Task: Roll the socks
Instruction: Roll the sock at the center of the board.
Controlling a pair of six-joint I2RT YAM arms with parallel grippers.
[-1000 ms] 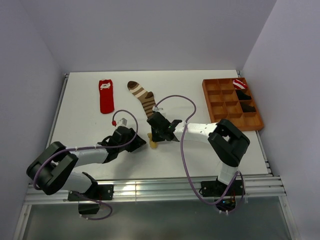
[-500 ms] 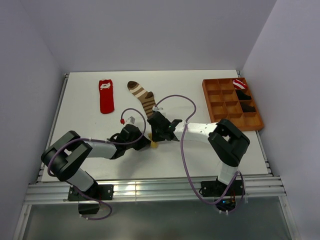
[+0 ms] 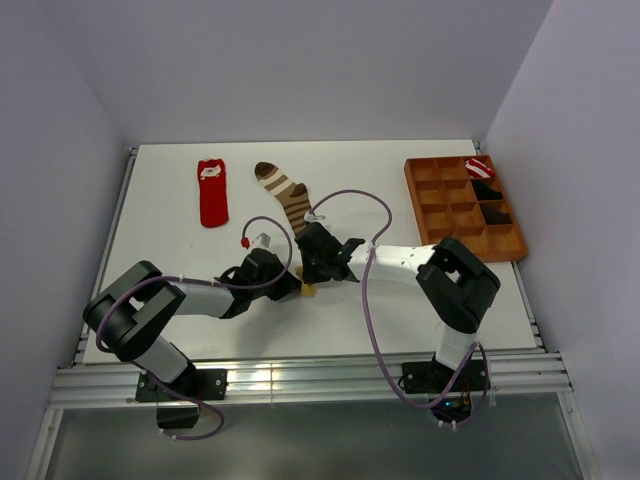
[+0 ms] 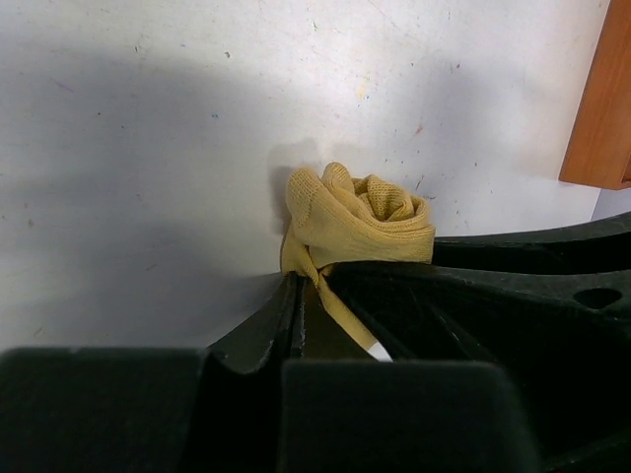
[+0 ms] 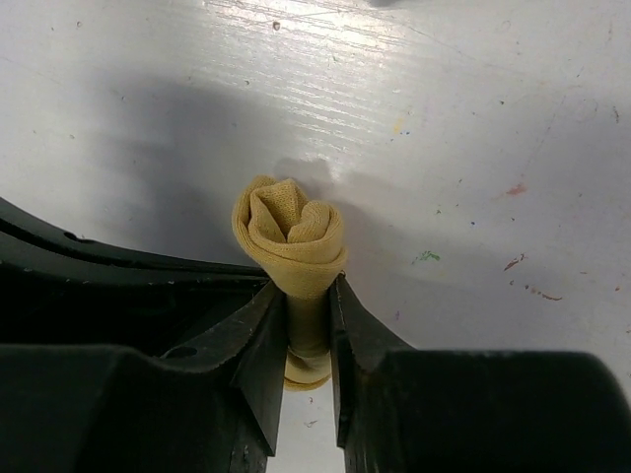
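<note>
The left gripper (image 4: 299, 288) has just clamped fully shut on the tail of the yellow sock (image 4: 360, 222), whose roll sits just past its tips, still pinched in the barely parted jaws of the right gripper (image 5: 308, 301), so roll 1 of 3 looks nearly done.

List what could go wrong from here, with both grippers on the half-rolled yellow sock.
The left gripper and right gripper pinch the mustard sock from opposite sides; pulling apart could unravel its roll. The left gripper grips only a thin tail, which may slip free. The striped sock lies just beyond the right gripper and might get dragged.
</note>
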